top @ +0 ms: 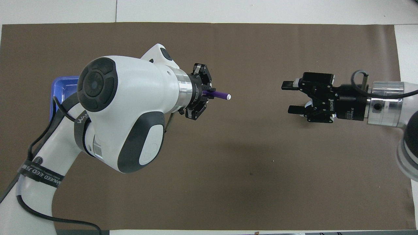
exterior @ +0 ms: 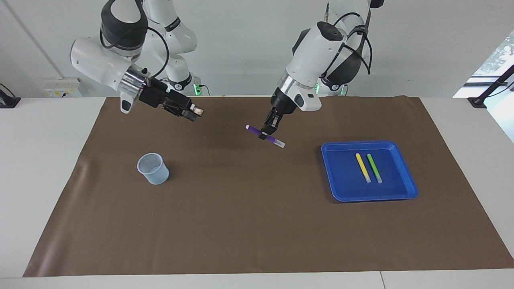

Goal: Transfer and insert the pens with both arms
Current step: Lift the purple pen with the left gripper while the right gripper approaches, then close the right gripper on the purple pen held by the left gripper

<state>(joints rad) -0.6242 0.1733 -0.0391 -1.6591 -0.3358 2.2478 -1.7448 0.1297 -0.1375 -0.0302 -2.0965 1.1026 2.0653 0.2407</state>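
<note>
Left gripper [exterior: 268,132] clamped on the purple pen [exterior: 265,135], held crosswise in the air over the brown mat [exterior: 257,224] mid-table; forearm slopes down from a raised elbow. Right gripper [exterior: 196,112] with fingers apart, empty, reaching level toward the pen, wrist nearly horizontal. Yellow pen [exterior: 363,167] and green pen [exterior: 374,168] lie side by side in the blue tray [exterior: 405,192]. Plastic cup [exterior: 153,168] stands at the right arm's end.

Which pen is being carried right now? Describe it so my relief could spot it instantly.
Start at the brown mat and find the left gripper raised over its middle. Clamped crosswise in it is the purple pen. The yellow pen and green pen lie side by side in the blue tray.
</note>
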